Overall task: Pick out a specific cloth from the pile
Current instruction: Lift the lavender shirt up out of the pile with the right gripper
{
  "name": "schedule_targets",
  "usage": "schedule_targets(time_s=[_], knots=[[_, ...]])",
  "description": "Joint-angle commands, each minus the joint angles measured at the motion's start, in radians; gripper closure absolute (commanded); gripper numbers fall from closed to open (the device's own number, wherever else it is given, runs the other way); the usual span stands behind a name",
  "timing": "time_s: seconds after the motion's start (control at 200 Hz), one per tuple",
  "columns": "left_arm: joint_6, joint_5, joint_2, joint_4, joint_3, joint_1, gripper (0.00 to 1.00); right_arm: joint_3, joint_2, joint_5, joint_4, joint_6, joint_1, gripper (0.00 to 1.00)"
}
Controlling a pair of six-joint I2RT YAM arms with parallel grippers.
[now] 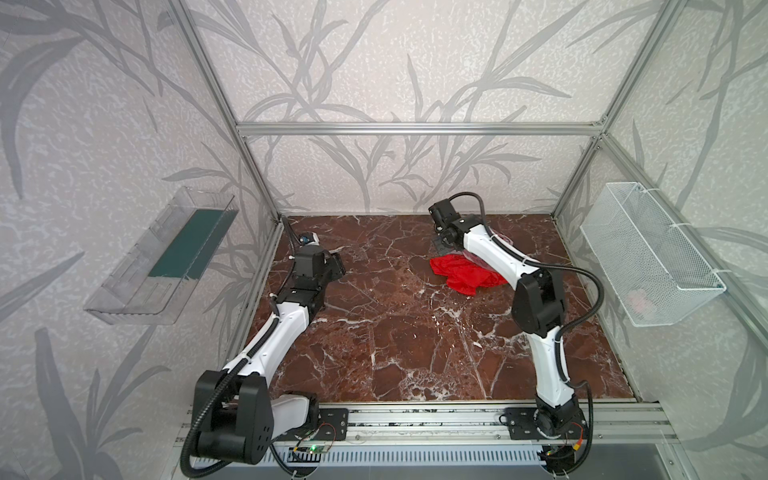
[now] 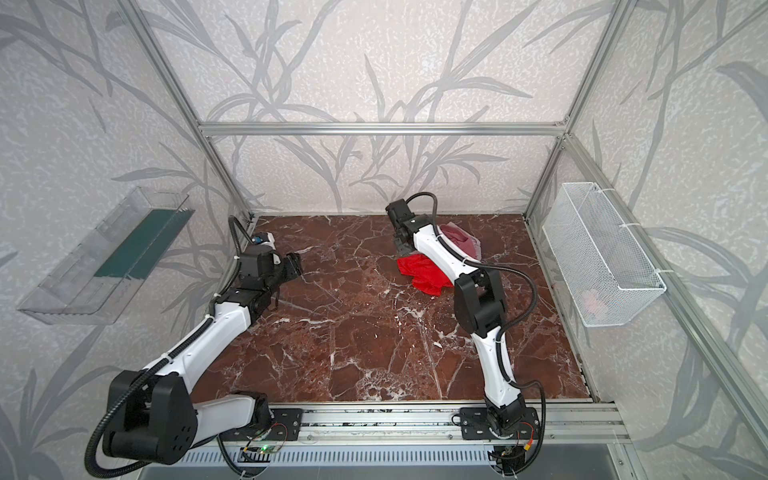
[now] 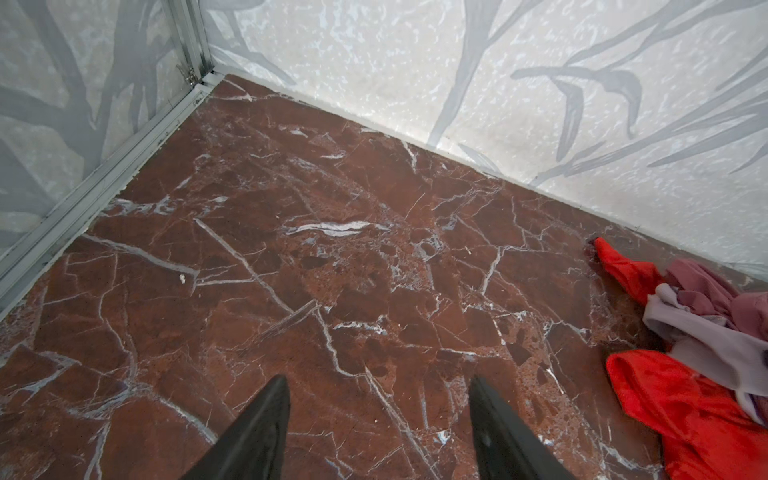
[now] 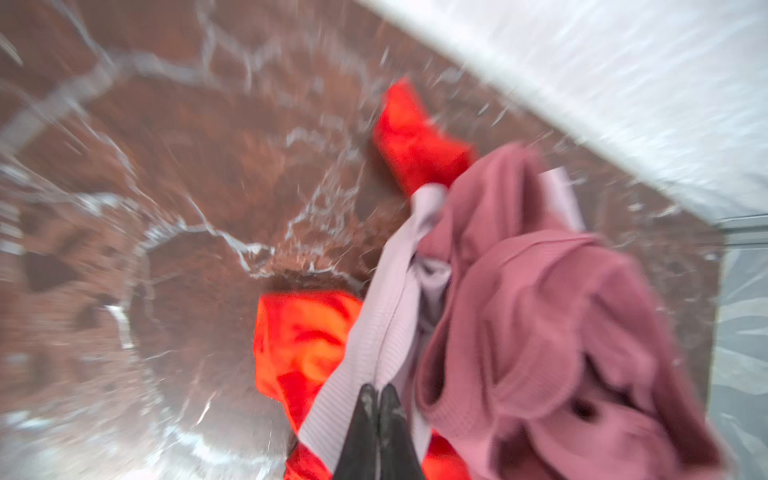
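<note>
Right claw [image 4: 378, 388] is clamping a fold of the pale lilac-pink plain soft cloth [image 4: 395, 299], tangled in the small three-cloth pile [image 2: 424, 270] between the bright red glossy cloth [image 4: 303, 340] and the dusty-rose knit cloth [image 4: 540, 311]. I'd be lifting slow and straight so the rose one is sliding off. Left claw [image 3: 378, 380] is hanging apart, idle

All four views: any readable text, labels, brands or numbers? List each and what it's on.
No readable text in any view.
On the pale lilac cloth, dusty-rose cloth and red cloth: no tag or print showing; the right wrist view is blurred.
On the wire basket and clear tray: no label visible.
On the circuit board at the front rail: any print is too small to read.
</note>
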Motion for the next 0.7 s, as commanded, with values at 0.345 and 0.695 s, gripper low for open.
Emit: schedule_targets(time_s=[0.345,0.695], knots=[[-0.062,0.068,-0.072,-0.077,0.074,-0.004,0.34,0.409,-0.195,-0.193,-0.174,-0.003,-0.134,1.0],[-0.048,0.122,-0.06,-0.163,0.134,-0.008,0.38,0.872,-0.148,-0.257,-0.361,-0.018,-0.182,1.0]])
